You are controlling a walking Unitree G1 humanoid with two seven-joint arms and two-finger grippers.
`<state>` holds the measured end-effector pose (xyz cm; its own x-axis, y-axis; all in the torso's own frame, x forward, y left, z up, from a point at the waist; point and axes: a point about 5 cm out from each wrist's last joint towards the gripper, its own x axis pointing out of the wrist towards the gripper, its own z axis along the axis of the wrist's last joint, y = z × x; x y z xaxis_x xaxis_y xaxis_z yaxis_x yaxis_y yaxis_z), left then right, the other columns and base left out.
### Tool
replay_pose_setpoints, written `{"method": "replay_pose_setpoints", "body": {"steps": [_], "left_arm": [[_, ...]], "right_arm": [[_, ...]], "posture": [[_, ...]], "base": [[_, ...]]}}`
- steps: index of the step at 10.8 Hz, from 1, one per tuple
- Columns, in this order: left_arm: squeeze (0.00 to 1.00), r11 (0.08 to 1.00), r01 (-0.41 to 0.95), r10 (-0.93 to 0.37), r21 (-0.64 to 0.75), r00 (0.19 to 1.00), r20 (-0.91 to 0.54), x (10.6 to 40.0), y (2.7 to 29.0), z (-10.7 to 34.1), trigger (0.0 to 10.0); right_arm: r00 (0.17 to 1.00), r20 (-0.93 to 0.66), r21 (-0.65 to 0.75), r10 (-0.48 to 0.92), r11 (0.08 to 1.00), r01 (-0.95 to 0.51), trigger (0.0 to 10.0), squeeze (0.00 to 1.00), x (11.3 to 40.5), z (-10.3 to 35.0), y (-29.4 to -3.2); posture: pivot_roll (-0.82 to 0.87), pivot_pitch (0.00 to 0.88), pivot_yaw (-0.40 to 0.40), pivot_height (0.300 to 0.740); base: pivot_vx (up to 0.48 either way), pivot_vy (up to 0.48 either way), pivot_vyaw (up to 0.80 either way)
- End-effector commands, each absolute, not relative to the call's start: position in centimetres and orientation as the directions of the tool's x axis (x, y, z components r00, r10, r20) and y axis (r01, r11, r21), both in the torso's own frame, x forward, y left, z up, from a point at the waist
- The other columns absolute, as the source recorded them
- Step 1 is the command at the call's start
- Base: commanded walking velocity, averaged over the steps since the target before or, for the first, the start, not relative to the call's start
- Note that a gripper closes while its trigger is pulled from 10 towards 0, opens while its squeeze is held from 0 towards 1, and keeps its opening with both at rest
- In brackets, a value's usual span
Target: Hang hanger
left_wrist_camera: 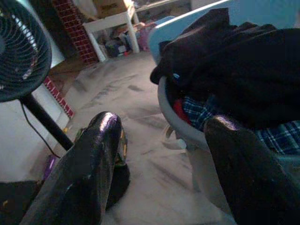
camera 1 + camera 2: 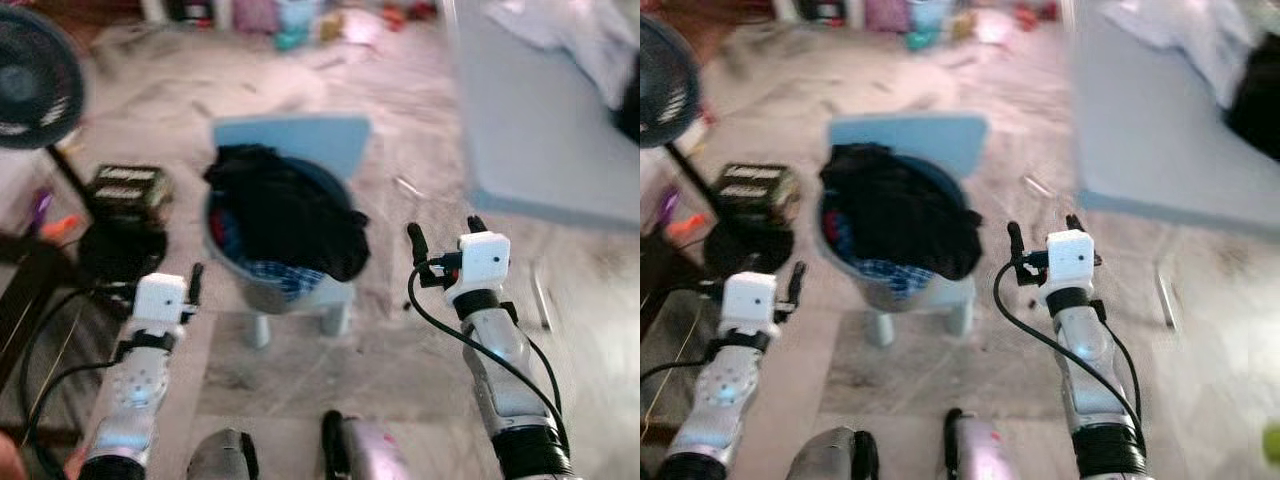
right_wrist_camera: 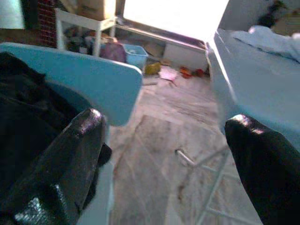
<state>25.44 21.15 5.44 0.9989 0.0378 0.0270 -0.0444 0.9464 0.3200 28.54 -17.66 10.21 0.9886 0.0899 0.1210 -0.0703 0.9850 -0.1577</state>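
1 basket [image 2: 262, 290], 1 fan [image 2: 35, 90], 2 grippers spread.

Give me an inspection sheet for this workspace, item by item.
Surface: pale floor, streaked.
Job's things: hanger: nothing seen.
Clutter: basket heaped with dark clothes, set on a light blue chair; dark box on the floor.
Grippers: left gripper open, held beside the basket; right gripper open, to the chair's right.
Cables: black cable looping along the right arm.
Surroundings: standing fan at left; table at right.
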Motion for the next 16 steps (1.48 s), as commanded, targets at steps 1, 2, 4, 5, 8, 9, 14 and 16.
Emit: {"method": "replay_pose_setpoints", "body": {"steps": [1,2,4,5,8,9,14,16], "left_arm": [[0.0,0.945,-0.034,0.028,0.325,0.999,0.025,25.2,21.1,5.3,10.0],[0.0,0.944,-0.033,0.025,0.328,0.999,0.027,25.1,21.1,5.3,10.0],[0.0,0.951,-0.06,0.046,0.304,0.998,0.053,24.8,21.5,5.8,10.0],[0.0,0.957,-0.054,0.039,0.286,0.998,0.057,24.4,21.5,6.1,10.0],[0.0,0.949,-0.009,0.025,0.314,0.999,-0.046,22.6,22.4,4.3,10.0],[0.0,0.946,-0.042,0.061,0.322,0.997,-0.049,23.6,24.1,5.0,10.0],[0.0,0.987,-0.053,0.033,0.153,0.991,0.131,23.9,19.8,9.5,10.0],[0.0,0.989,-0.01,-0.013,0.144,0.988,0.155,23.6,18.4,10.4,10.0]], "right_arm": [[0.991,0.11,-0.164,0.078,0.985,-0.059,10.0,0.0,28.4,10.0,-18.1],[0.991,0.107,-0.163,0.078,0.985,-0.06,10.0,0.0,28.3,9.9,-18.2],[0.993,0.088,-0.168,0.082,0.984,-0.066,10.0,0.0,27.6,9.4,-18.8],[0.994,0.07,-0.175,0.079,0.982,-0.065,10.0,0.0,27.0,8.9,-19.2],[0.996,0.034,-0.166,0.077,0.984,-0.07,10.0,0.0,26.1,7.9,-19.4],[0.995,0.038,-0.163,0.092,0.983,-0.084,10.0,0.0,26.5,8.0,-19.0],[0.994,0.049,-0.133,0.096,0.987,-0.089,10.0,0.0,26.1,8.3,-18.7],[0.995,0.037,-0.129,0.098,0.987,-0.092,10.0,0.0,25.9,8.0,-18.8]], "posture": [[0.02,0.18,-0.05,0.74],[0.02,0.181,-0.051,0.74],[0.02,0.181,-0.053,0.74],[0.03,0.183,-0.05,0.74],[0.03,0.188,-0.056,0.74],[0.03,0.187,-0.056,0.74],[0.04,0.193,-0.059,0.74],[0.04,0.194,-0.061,0.74]], "base": [[0.0,0.0,-0.8],[0.0,0.0,-0.8],[0.0,0.0,-0.32],[0.0,0.0,0.0],[0.0,0.0,0.0],[0.0,0.0,0.0],[0.0,0.0,0.0],[0.0,0.0,0.0]]}}
